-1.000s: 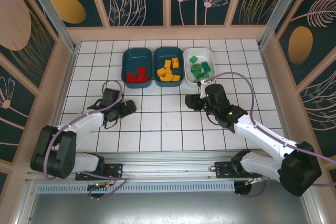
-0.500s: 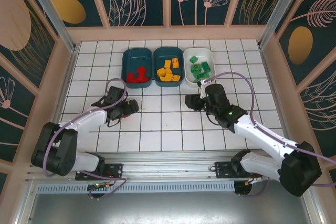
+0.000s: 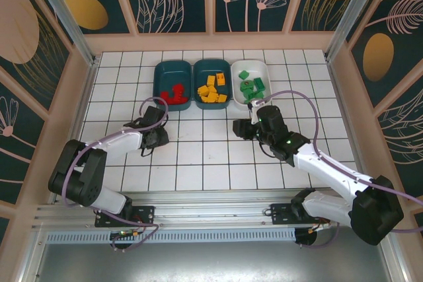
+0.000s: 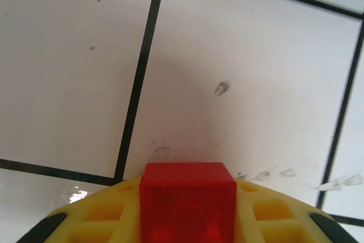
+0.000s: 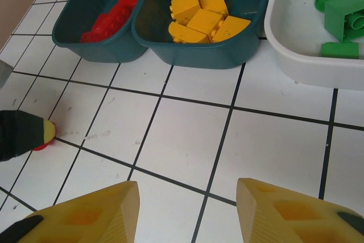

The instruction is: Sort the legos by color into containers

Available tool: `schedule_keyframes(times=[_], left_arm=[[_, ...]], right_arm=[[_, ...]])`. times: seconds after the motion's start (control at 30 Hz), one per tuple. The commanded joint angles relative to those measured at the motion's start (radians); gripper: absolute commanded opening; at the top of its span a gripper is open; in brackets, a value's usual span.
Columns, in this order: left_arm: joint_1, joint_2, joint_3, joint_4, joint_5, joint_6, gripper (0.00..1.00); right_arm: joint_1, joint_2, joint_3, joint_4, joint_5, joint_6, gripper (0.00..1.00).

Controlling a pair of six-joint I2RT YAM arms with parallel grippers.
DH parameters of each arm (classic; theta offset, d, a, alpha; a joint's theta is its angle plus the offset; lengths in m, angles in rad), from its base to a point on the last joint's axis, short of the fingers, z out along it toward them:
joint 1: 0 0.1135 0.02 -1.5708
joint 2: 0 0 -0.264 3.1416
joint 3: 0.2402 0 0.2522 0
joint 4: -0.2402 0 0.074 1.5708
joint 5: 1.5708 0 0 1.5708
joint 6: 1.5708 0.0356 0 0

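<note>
On the tiled counter (image 3: 198, 156), just on the near side of the dark teal tray (image 3: 156, 90) holding the red legos (image 3: 173, 94), the left jaws are clenched on a small red brick (image 4: 188, 197). That tray lies just ahead, long axis pointing away, and the left arm (image 3: 115, 142) is nearer; well right of the tray, the right jaws hang released, empty.
</note>
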Motion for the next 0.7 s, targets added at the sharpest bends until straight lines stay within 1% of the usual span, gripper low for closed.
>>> schedule_keyframes(times=[0.0, 0.1, 0.17, 0.27, 0.33, 0.4, 0.47, 0.5, 0.57, 0.6, 0.63, 0.67], left_arm=[[-0.004, -0.027, 0.089, -0.04, 0.021, 0.017, 0.26], [-0.005, -0.017, 0.228, -0.071, 0.025, 0.041, 0.27], [-0.004, 0.044, 0.367, -0.083, 0.026, 0.061, 0.27], [-0.002, 0.187, 0.554, -0.091, 0.045, 0.09, 0.28], [0.004, 0.329, 0.691, -0.117, 0.043, 0.108, 0.27], [0.011, 0.437, 0.801, -0.14, 0.05, 0.119, 0.27], [0.018, 0.52, 0.886, -0.153, 0.048, 0.119, 0.29], [0.02, 0.553, 0.921, -0.162, 0.04, 0.118, 0.32], [0.022, 0.591, 0.972, -0.17, 0.017, 0.119, 0.41], [0.023, 0.603, 0.993, -0.173, 0.004, 0.117, 0.44], [0.024, 0.612, 1.01, -0.18, -0.007, 0.116, 0.52], [0.024, 0.612, 1.023, -0.183, -0.022, 0.112, 0.66]], right_arm=[[-0.003, 0.002, 0.026, 0.013, 0.006, 0.005, 0.49], [-0.003, 0.007, 0.029, 0.012, 0.009, 0.006, 0.49], [-0.003, 0.012, 0.033, 0.008, 0.007, 0.009, 0.48], [-0.004, 0.021, 0.045, -0.005, 0.012, 0.007, 0.48], [-0.008, 0.022, 0.051, -0.019, 0.019, 0.0, 0.48], [-0.017, 0.028, 0.058, -0.032, 0.019, -0.007, 0.49], [-0.025, 0.039, 0.078, -0.055, 0.018, -0.014, 0.49], [-0.026, 0.044, 0.09, -0.067, 0.018, -0.018, 0.49], [-0.031, 0.054, 0.114, -0.086, 0.023, -0.021, 0.49], [-0.032, 0.059, 0.125, -0.094, 0.021, -0.021, 0.49], [-0.032, 0.067, 0.142, -0.103, 0.021, -0.021, 0.5], [-0.033, 0.075, 0.153, -0.113, 0.023, -0.021, 0.51]])
